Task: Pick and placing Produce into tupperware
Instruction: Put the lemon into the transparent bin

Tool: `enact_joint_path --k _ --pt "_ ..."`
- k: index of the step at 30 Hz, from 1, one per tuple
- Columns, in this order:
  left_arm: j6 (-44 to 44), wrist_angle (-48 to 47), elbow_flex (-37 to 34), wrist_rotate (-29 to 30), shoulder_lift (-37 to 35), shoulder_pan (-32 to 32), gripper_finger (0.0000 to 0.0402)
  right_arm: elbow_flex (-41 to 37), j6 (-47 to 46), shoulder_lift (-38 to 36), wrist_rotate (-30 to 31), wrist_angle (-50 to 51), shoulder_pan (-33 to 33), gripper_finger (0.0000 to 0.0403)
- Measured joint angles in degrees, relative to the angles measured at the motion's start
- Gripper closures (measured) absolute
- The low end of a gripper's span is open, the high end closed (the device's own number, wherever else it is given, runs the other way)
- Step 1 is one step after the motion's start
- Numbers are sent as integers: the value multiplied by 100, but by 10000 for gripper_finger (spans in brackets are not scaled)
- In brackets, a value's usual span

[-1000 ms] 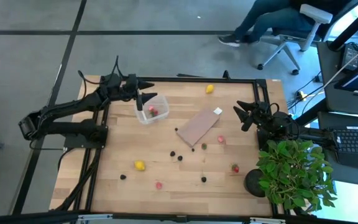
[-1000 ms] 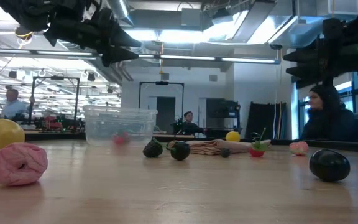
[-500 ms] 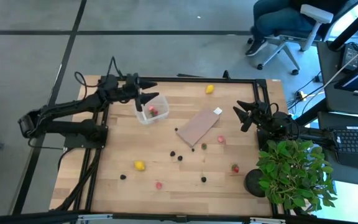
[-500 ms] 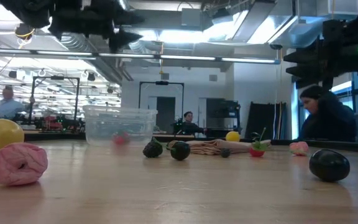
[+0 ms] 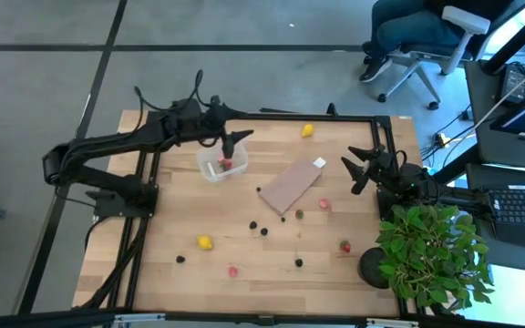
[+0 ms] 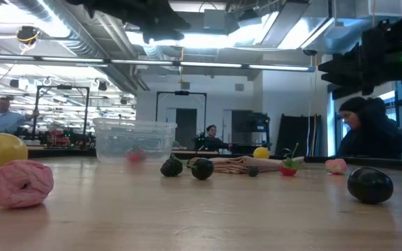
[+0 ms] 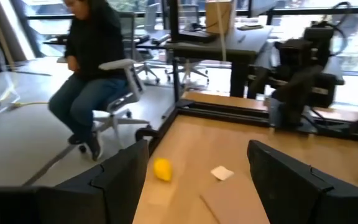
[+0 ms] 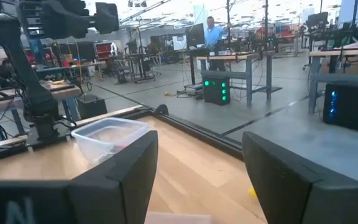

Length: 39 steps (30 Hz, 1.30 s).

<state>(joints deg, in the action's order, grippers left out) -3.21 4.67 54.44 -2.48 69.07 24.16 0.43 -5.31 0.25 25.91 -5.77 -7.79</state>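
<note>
The clear tupperware (image 5: 221,160) stands near the table's far left, also seen in the low view (image 6: 132,140) and the right wrist view (image 8: 108,138). Red produce pieces (image 5: 225,164) lie inside it. Other produce is scattered on the wood: a lemon (image 5: 307,130) at the far edge, a yellow piece (image 5: 205,241), a pink piece (image 5: 232,271), a strawberry (image 5: 344,246) and dark berries (image 5: 259,228). My left gripper (image 5: 237,141) hovers open and high over the tub's far right rim, with nothing between its fingers (image 7: 197,180). My right gripper (image 5: 357,169) waits open at the table's right edge.
A folded tan cloth (image 5: 290,185) lies at the table's middle. A potted plant (image 5: 431,251) stands at the near right corner. A person sits on an office chair (image 5: 427,41) beyond the far edge. Bare wood lies between the scattered pieces.
My left gripper has risen and swung toward the table's right, from beside the tub's far left corner to above its far right rim, rolling as it went. It has stayed open. In the low view it has climbed almost out of the picture's top.
</note>
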Motion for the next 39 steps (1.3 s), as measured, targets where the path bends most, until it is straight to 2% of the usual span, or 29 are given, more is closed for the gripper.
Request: enact_joint_path --k 5,9,15,18,22,27,32,36,39 --pt "286 172 63 79 192 0 134 16 -596 0 -187 162 -2 169" --pt "442 170 63 43 189 -43 134 128 -67 32 -976 552 2 169" --pt "436 180 63 20 186 -153 134 458 -329 328 -1036 575 0 169" --pt "418 178 63 22 186 -149 134 831 116 718 -1265 571 0 169" --pt "416 174 63 22 186 -149 134 1591 458 1666 -1139 796 -16 169" --pt "414 46 63 23 184 -146 134 2926 53 3268 -944 1487 -154 169" --pt "428 -216 63 24 184 -146 134 4751 -1058 4977 -599 3340 -697 169" --pt "453 -428 63 24 184 -161 134 6123 -964 6214 -609 4708 -1309 169" --pt "453 -587 63 24 184 -175 134 6913 -851 7018 -622 5276 -1715 169"
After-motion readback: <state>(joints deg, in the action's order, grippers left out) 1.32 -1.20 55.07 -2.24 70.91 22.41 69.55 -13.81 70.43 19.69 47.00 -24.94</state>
